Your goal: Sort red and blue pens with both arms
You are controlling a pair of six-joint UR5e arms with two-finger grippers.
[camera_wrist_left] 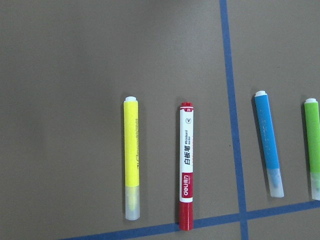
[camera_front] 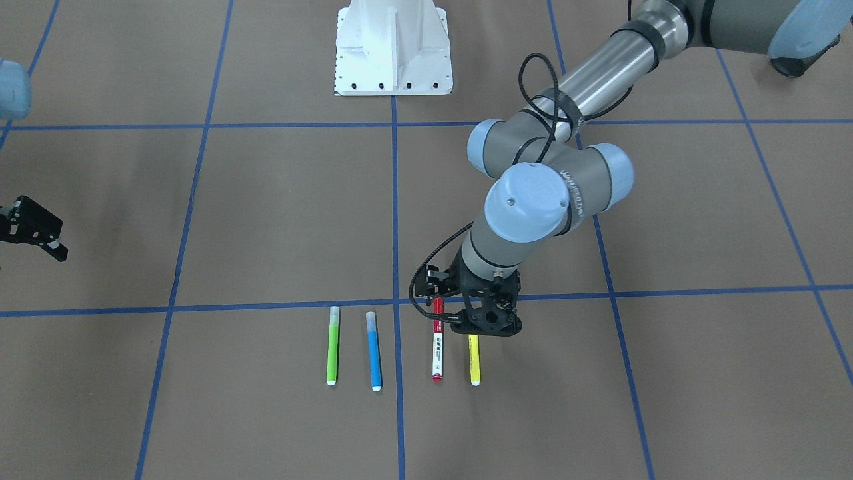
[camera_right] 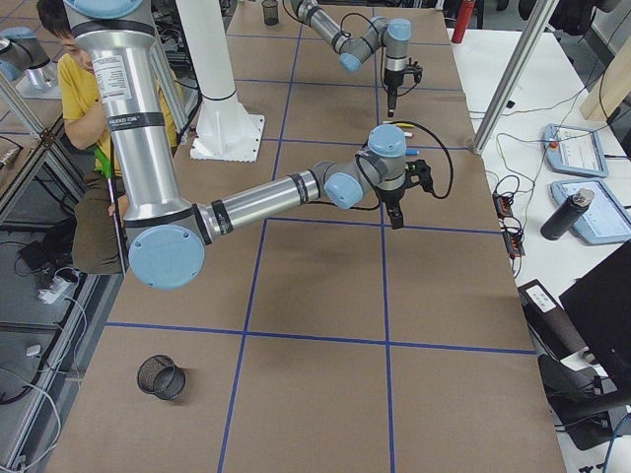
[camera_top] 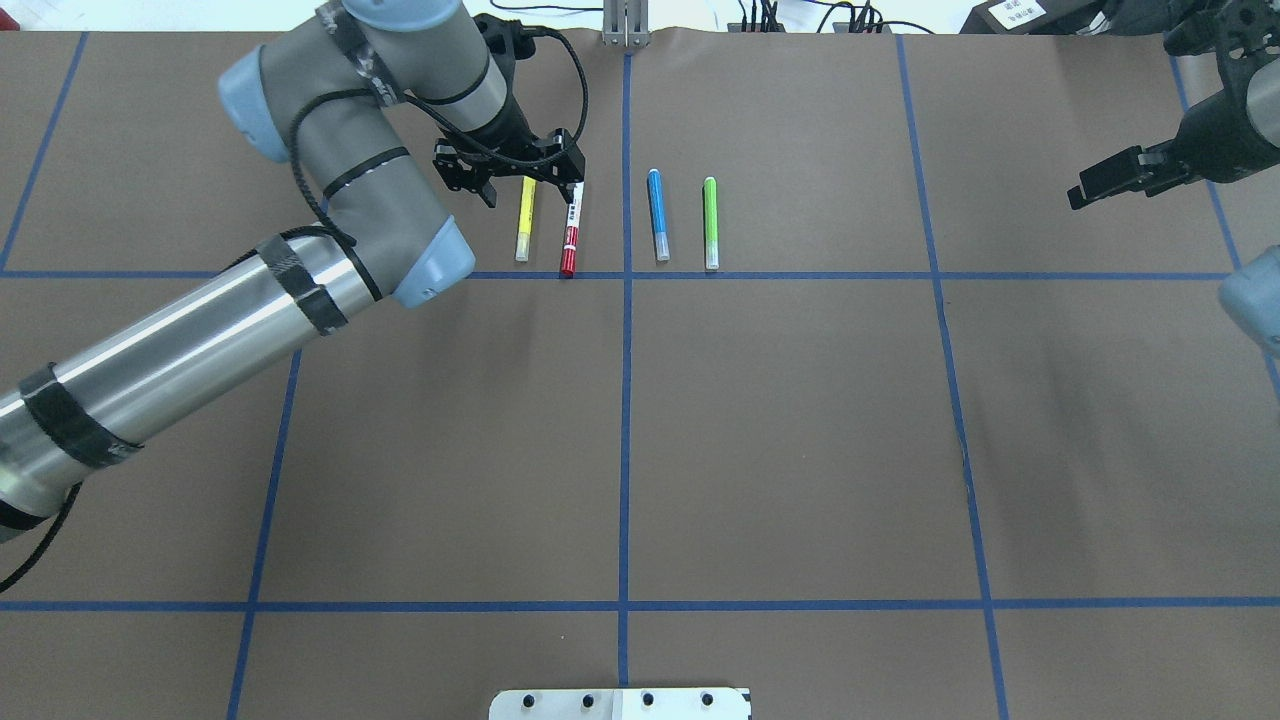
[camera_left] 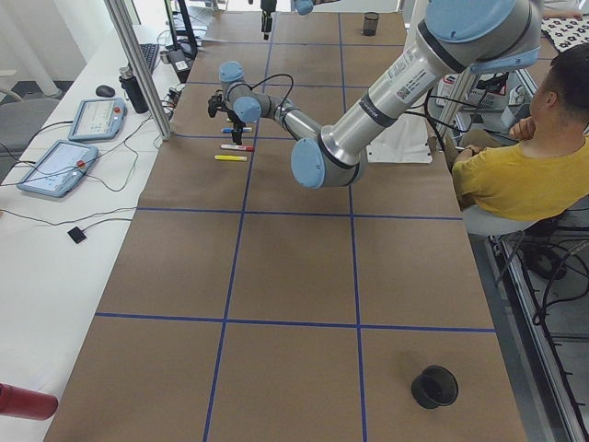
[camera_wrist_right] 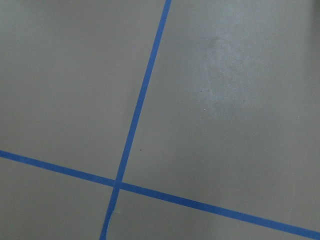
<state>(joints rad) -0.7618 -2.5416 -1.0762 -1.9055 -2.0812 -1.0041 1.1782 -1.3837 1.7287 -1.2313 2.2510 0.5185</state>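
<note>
Your black left gripper (camera_top: 532, 188), upper left, hangs with jaws spread, holding nothing, over the smooth round red pen (camera_wrist_left: 186, 165). The slim blue pen (camera_wrist_left: 268, 142) lies beside it. You cannot tell how the right gripper (camera_top: 1100, 185) stands.

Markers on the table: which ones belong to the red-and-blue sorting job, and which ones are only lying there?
For the job:
red-capped marker
sky-blue marker

Only lying there:
yellow marker
lime-green marker
</note>
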